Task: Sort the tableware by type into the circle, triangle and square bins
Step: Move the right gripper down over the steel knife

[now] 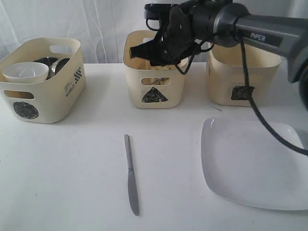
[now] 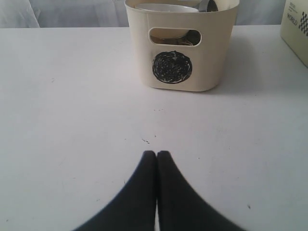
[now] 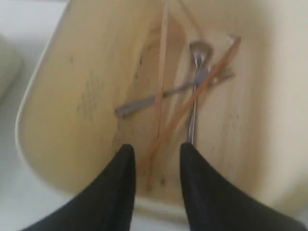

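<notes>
Item: steel knife (image 1: 131, 175). It is lying flat on the desk (image 1: 72, 168) in the lower centre of the exterior frame, with the blade end pointing toward the bottom edge, apart from everything else.

Item: large white square plate (image 1: 250, 168). It is sitting on the desk at the lower right, well clear of the knife.

Item: triangle bin (image 1: 154, 79). It is standing at the upper centre. It is holding wooden chopsticks (image 3: 162, 72) crossed over two steel utensils (image 3: 192, 120), too blurred to tell spoon from fork.

Item: circle bin (image 1: 43, 96). It is standing at the upper left and holding a white bowl (image 1: 25, 72) beside dark steel vessels (image 1: 55, 65).

Item: square bin (image 1: 240, 79). It is standing at the upper right, partly behind the arm.

Item: right gripper (image 3: 154, 149). It is hanging over the triangle bin's opening with its jaws apart and nothing between them.

Item: left gripper (image 2: 157, 154). It is outside the exterior frame. Its fingers are pressing together, empty, over bare desk, facing the circle bin's marked wall.
</notes>
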### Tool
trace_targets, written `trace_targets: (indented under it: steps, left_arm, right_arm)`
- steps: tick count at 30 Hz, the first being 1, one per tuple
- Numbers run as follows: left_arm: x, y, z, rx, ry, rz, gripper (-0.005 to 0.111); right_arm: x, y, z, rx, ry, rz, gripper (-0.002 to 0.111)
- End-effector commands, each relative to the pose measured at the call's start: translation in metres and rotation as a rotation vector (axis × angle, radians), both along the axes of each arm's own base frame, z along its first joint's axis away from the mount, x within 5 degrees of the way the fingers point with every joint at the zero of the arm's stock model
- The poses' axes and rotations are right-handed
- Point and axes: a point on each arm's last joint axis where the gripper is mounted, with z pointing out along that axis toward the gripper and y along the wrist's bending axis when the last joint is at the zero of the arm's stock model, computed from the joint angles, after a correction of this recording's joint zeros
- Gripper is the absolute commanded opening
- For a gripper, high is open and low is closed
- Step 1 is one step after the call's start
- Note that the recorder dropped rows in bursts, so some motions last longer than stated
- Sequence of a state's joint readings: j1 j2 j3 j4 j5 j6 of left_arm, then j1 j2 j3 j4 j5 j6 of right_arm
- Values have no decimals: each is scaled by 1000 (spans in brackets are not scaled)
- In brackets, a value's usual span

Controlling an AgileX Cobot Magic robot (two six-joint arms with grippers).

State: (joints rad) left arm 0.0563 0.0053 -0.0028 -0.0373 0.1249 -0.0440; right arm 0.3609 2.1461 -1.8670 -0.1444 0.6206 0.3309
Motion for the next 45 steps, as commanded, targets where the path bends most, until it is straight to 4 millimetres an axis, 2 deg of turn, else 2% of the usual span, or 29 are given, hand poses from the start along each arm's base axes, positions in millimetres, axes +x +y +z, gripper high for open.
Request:
trace_targets:
  steps: [1, 3, 6, 9, 12, 18, 24, 32, 40, 45]
  left_arm:
    - [0, 0, -1, -7, 0, 1, 0]
    - [0, 0, -1, -7, 0, 1, 0]
    - [0, 0, -1, -7, 0, 1, 0]
    - [0, 0, -1, -7, 0, 1, 0]
    - [0, 0, -1, -7, 0, 1, 0]
    - [0, 0, -1, -7, 0, 1, 0]
    - [0, 0, -1, -7, 0, 1, 0]
    - [0, 0, -1, -7, 0, 1, 0]
    - [0, 0, -1, -7, 0, 1, 0]
    - [0, 0, -1, -7, 0, 1, 0]
  right_arm:
    - [-53, 17, -1, -75, 142, 101, 31]
    - [-76, 31, -7, -83, 181, 151, 31]
    - [-100, 51, -15, -103, 216, 215, 31]
    - [-112, 69, -23, -100, 239, 239, 34]
    - [-113, 77, -27, -99, 225, 260, 41]
    - [-109, 75, -26, -134, 181, 266, 42]
    - [-110, 69, -28, -179, 225, 256, 42]
    - [-118, 63, -5, -158, 215, 240, 42]
    - [-140, 52, 19, -149, 239, 233, 42]
    - [-167, 47, 16, -144, 255, 259, 42]
